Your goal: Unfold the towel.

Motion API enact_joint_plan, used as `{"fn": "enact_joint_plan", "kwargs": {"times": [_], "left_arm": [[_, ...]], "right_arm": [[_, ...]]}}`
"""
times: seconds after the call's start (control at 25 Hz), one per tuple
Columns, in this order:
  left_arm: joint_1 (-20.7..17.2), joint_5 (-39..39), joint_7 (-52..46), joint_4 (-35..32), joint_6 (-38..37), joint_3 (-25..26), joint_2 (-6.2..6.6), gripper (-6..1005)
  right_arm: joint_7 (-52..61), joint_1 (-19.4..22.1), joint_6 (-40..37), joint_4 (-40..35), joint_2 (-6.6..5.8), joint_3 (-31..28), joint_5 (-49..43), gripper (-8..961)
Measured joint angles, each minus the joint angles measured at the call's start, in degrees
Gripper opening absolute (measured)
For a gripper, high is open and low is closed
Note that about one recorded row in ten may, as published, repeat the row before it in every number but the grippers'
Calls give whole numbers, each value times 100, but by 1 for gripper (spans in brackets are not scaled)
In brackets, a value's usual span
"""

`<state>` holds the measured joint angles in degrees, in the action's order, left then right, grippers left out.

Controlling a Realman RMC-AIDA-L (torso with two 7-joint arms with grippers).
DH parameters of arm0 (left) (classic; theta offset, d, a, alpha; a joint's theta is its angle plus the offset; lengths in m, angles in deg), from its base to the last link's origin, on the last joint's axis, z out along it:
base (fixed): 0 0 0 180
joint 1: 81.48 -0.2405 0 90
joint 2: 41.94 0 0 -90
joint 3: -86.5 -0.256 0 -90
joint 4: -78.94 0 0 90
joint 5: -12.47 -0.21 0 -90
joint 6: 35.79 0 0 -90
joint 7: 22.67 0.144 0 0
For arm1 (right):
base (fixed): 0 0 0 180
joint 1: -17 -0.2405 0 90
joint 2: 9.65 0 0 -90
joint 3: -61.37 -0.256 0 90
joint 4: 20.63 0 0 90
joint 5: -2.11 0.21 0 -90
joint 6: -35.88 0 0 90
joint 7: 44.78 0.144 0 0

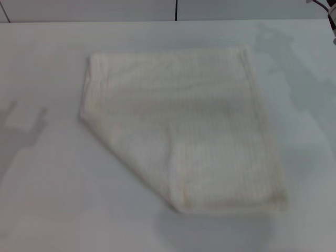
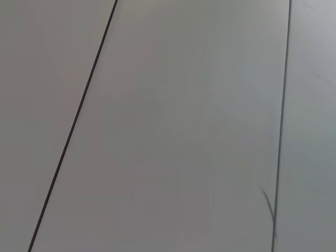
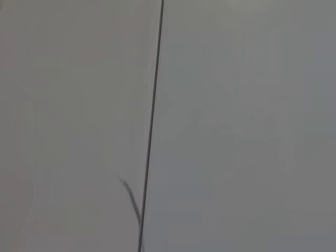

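The towel (image 1: 181,126) is a cream-white ribbed cloth lying folded flat on the white table (image 1: 47,199), in the middle of the head view. Its near corner points toward the front edge and a hemmed edge runs along its right side. Neither gripper shows in the head view; only shadows of the arms fall on the table at the far left and the upper right. A small dark part of the right arm (image 1: 332,16) shows at the top right corner. Both wrist views show only plain grey panels with dark seams.
The table's far edge meets a grey wall with a dark vertical seam (image 1: 176,9). The wrist views show wall panels with seams, two in the left wrist view (image 2: 73,126) and one in the right wrist view (image 3: 152,126).
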<state>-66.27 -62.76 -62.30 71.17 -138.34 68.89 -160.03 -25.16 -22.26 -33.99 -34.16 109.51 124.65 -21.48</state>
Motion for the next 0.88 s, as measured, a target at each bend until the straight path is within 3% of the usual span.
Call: {"fn": "enact_joint_plan", "kwargs": {"times": [0.2,0.4,0.48,0.52,0.6,0.68,0.72,0.76,0.88], "left_arm": [[-16,-18,-5,-2,-10,-26,-5,796],[-53,-41,-28,36,-12,-190,-13,796],[-65,-43,-31,38,-5,-275,-13,796],[-68,-44,-32,39,4,-301,-10,796],[-68,-45,-34,40,19,-327,-3,796],[-64,-45,-41,32,27,-347,2,795],[-64,-45,-44,24,29,-354,2,795],[-64,-45,-49,11,33,-364,2,795],[-61,-45,-117,-44,20,-408,8,795]], "right_arm": [[216,1,62,-17,-5,9,-48,0],[1128,0,733,-397,-66,18,-669,0],[1631,71,1038,-793,-73,19,-1258,-1],[2313,146,1309,-1191,-110,18,-2017,-1],[2665,170,1403,-1359,-138,18,-2385,-1],[3542,193,1507,-1678,-239,14,-3191,-1],[4409,191,1523,-1946,-354,3,-4034,-1],[4409,191,1523,-1946,-354,3,-4034,-1],[5686,152,1469,-2461,-503,-14,-5399,-1]]}}
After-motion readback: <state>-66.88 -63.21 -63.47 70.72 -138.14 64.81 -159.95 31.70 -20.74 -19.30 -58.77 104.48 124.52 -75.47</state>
